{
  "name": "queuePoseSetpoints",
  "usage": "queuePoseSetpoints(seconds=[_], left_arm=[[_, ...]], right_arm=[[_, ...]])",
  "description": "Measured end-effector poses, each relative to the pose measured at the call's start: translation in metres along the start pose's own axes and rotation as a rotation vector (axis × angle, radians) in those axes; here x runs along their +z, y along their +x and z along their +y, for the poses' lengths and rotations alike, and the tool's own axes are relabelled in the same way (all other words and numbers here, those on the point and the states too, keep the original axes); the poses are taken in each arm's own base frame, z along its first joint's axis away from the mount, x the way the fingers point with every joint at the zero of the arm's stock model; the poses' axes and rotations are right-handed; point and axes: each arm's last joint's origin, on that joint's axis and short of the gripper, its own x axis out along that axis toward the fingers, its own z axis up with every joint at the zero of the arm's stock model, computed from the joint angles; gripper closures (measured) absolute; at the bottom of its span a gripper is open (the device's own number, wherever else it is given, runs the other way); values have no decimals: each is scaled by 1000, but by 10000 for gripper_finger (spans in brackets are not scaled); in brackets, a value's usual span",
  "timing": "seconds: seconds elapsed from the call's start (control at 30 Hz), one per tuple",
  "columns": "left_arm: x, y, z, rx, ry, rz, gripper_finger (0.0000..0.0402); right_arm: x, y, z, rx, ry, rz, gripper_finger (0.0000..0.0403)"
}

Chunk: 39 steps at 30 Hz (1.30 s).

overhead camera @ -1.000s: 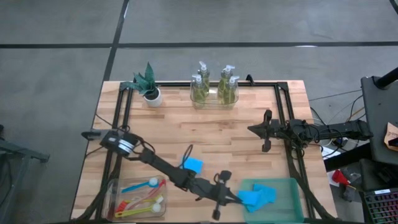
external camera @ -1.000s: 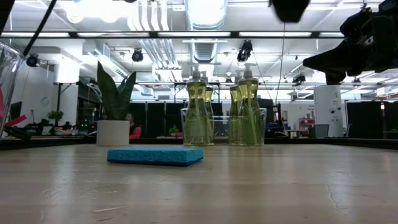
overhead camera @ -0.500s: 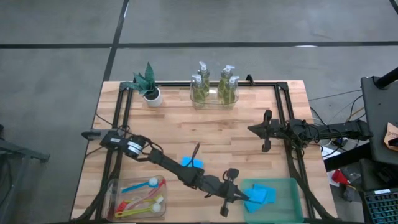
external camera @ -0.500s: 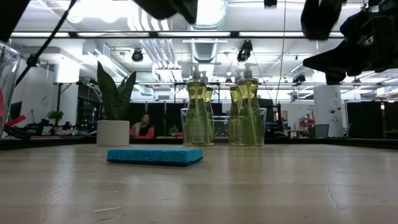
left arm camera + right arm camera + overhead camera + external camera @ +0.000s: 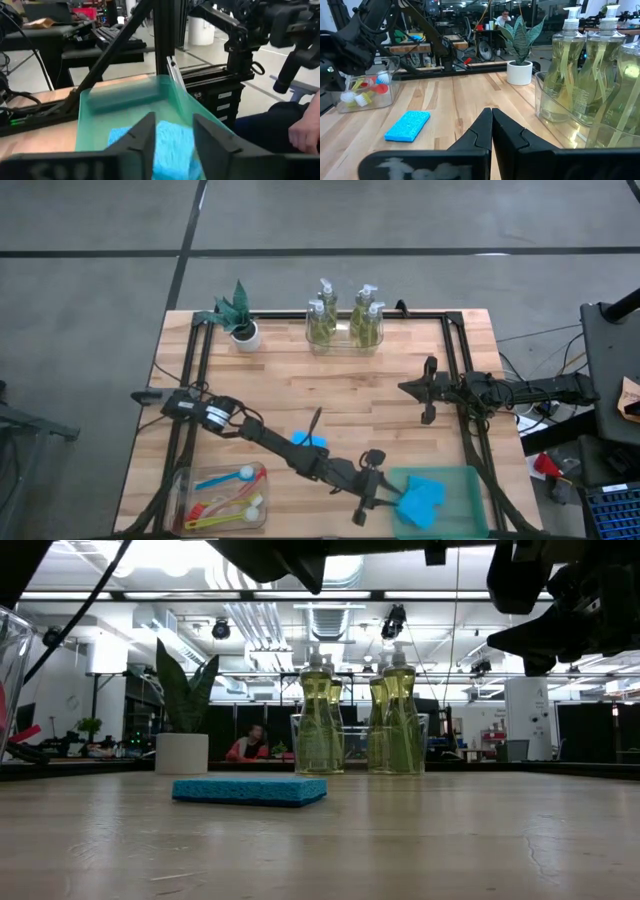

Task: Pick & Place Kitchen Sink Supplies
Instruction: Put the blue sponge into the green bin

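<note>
The left gripper (image 5: 385, 502) hangs over the left edge of the green bin (image 5: 470, 480), its fingers (image 5: 141, 140) apart with a blue sponge (image 5: 172, 147) between them; whether they touch it cannot be told, and the left arm hides part of the sponges in the bin (image 5: 424, 495). A lone sponge (image 5: 249, 789) lies mid-table, partly hidden from above; four soap bottles (image 5: 345, 320) stand in a clear tray at the far edge, overlapping at table height; the brushes (image 5: 225, 498) lie in a clear bin at the near left corner. The right gripper (image 5: 428, 392) waits above the table's right side, jaws together and empty.
</note>
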Motion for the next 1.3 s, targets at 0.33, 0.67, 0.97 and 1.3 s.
queuePoseSetpoints(seconds=[0.33,0.67,0.97,1.3], left_arm=[[6,-17,-13,-39,-40,320,205],[4,-66,-38,64,87,850,218],[-5,-101,-39,314,238,1039,228],[-34,-136,-5,424,190,1166,235]], right_arm=[[0,0,0,0,0,0,394],[0,0,0,0,-1,0,394],[0,0,0,0,-1,0,394],[0,0,0,0,-1,-2,394]])
